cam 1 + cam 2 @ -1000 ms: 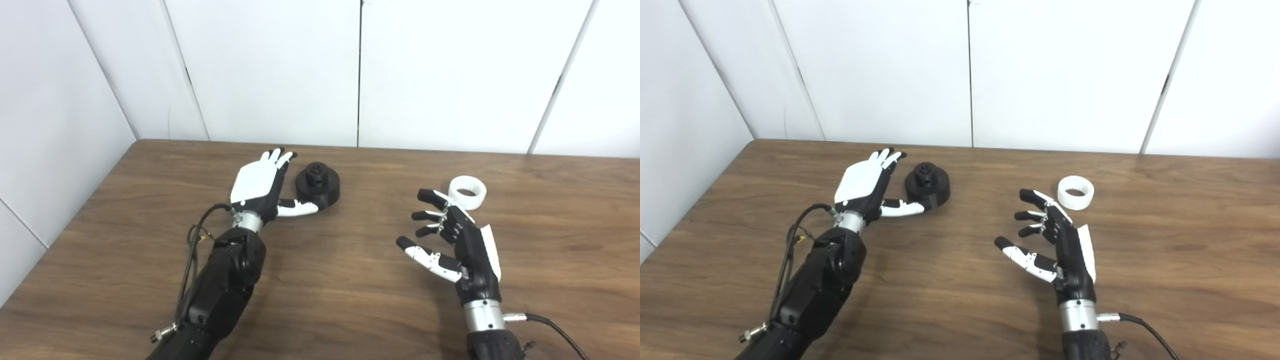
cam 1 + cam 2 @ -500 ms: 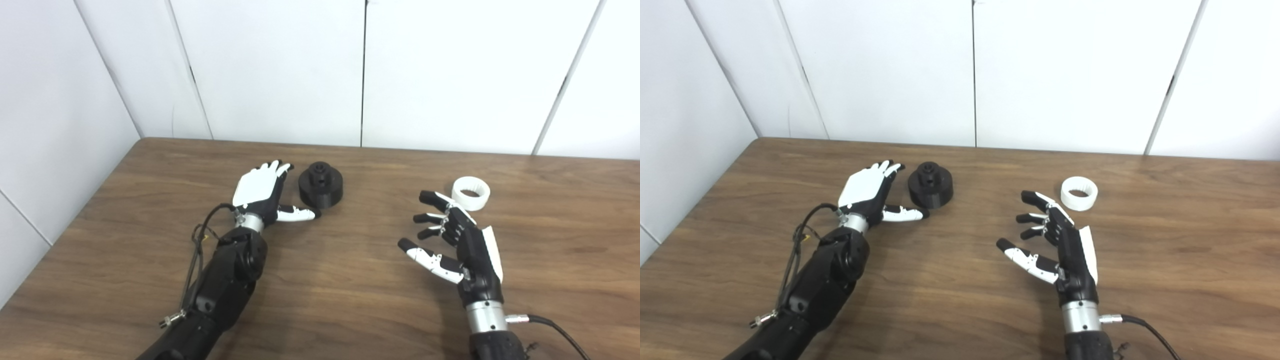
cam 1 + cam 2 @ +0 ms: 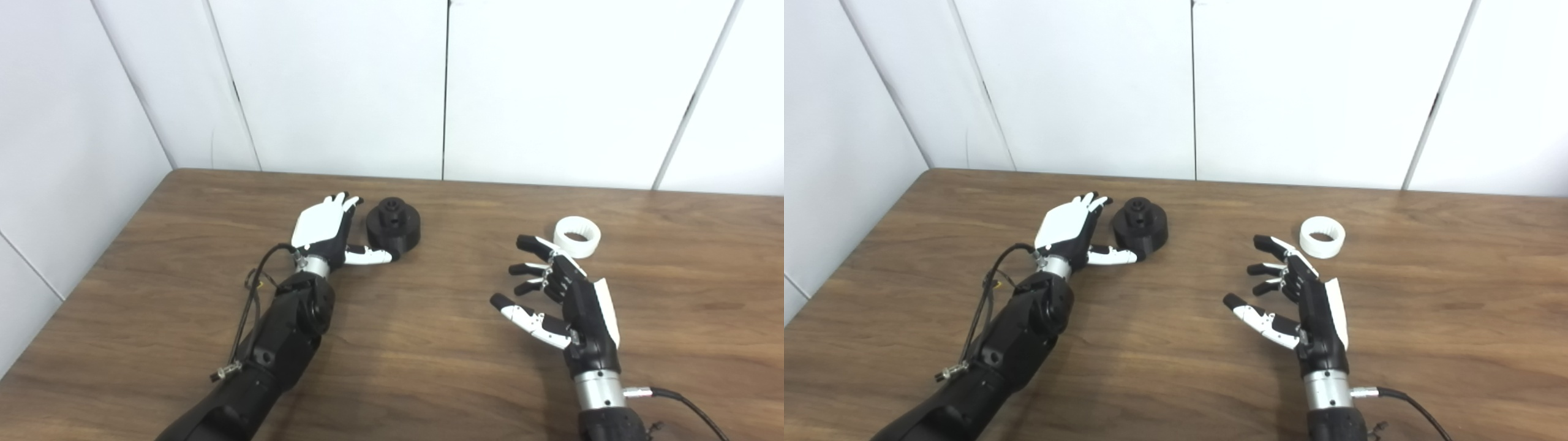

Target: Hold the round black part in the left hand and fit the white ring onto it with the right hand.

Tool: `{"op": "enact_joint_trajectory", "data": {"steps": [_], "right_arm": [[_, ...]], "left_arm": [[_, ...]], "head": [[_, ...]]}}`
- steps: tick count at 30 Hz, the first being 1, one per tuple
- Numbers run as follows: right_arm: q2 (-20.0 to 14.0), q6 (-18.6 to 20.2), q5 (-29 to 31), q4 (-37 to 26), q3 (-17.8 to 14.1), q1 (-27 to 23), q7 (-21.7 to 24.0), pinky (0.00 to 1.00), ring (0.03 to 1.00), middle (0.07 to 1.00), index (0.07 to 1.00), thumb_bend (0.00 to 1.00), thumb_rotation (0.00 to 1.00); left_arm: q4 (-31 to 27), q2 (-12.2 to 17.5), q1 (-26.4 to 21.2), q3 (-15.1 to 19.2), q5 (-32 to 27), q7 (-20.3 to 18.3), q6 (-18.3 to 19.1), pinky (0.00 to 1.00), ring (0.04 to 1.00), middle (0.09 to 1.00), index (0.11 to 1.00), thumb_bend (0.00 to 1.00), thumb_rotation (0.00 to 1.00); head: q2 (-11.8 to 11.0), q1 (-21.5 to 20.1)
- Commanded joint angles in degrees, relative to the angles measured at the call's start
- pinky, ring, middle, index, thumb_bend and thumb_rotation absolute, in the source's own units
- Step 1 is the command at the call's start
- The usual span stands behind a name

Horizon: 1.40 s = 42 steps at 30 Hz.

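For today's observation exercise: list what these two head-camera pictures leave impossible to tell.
- Whether the left hand touches the round black part: both views, its palm faces away.
- The white ring inner detail: too small.
- The right hand cable's end: cut off by the bottom edge.

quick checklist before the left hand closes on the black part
1. Left hand open, holding nothing: ok.
2. Left hand beside the black part, fingers along its left side, thumb in front of it: ok.
3. Thumb touching the part: cannot tell.
4. Black part sits flat on the table with its small hub upward: ok.
5. White ring free on the table, apart from the right hand: ok.
6. Right hand open and waiting short of the ring: ok.
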Motion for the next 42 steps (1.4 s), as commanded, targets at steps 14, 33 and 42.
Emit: {"op": "enact_joint_trajectory", "data": {"steps": [14, 33, 42], "right_arm": [[-0.5, 0.3, -0.69, -0.07, -0.65, 2.81, -0.2, 0.48, 0.637, 0.791, 0.756, 0.66, 0.09], [0.07, 0.11, -0.92, -0.32, -0.76, 3.07, -0.51, 0.48, 0.635, 0.786, 0.754, 0.67, 0.08], [0.12, 0.82, -1.0, -0.89, -0.88, 3.33, -0.42, 0.48, 0.637, 0.79, 0.755, 0.67, 0.08]], "left_arm": [[2.03, -0.44, -4.44, -2.77, -1.01, 1.17, -1.06, 0.96, 1.0, 1.0, 0.899, 1.0, 0.64], [3.52, -2.44, -4.75, -1.2, -5.61, 3.21, -4.2, 0.93, 1.0, 0.996, 0.839, 0.97, 0.5], [10.5, -4.24, -5.83, 2.98, -11.82, 8.76, -13.52, 0.91, 0.978, 0.966, 0.715, 0.88, 0.31]], "head": [[0.48, -0.5], [0.64, -1.14], [0.78, -1.37]]}}
